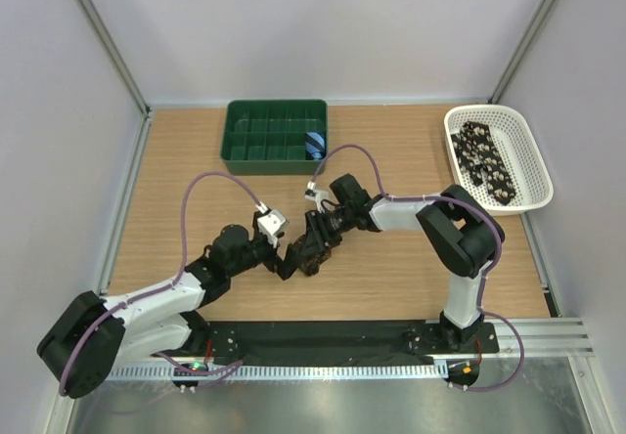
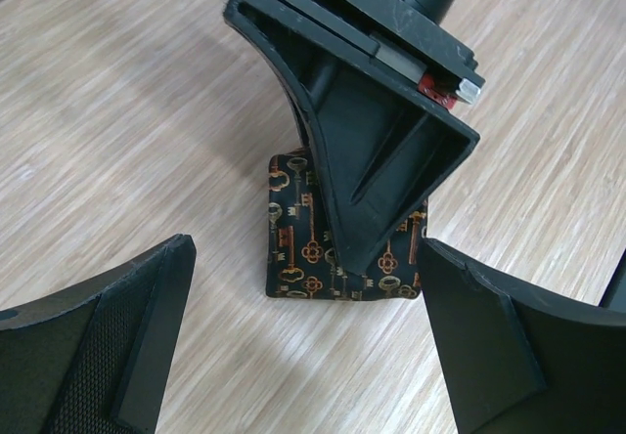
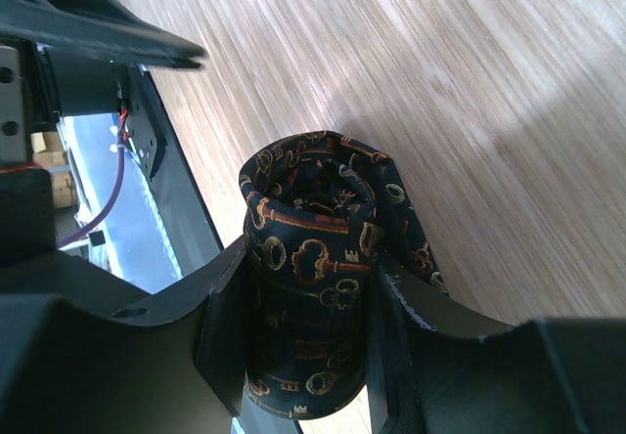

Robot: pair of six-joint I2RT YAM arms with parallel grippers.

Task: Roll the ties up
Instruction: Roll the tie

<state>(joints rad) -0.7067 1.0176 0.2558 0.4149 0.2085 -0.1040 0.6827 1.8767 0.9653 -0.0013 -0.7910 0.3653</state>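
Observation:
A dark tie with orange and tan key patterns is rolled into a tight roll (image 3: 311,258). My right gripper (image 3: 305,328) is shut on it, one finger on each side, and holds it at the table surface. In the left wrist view the roll (image 2: 298,248) lies on the wood under the right gripper's finger (image 2: 377,151). My left gripper (image 2: 308,356) is open wide just to the left of the roll, not touching it. From above, both grippers, left (image 1: 287,261) and right (image 1: 315,246), meet at mid-table. A black tie with pale spots (image 1: 486,160) lies in the white basket (image 1: 533,165).
A green compartment tray (image 1: 256,136) stands at the back centre with a small blue striped roll (image 1: 314,143) in its right side. The white basket sits at the back right. Frame posts rise at both back corners. A black rail runs along the near edge.

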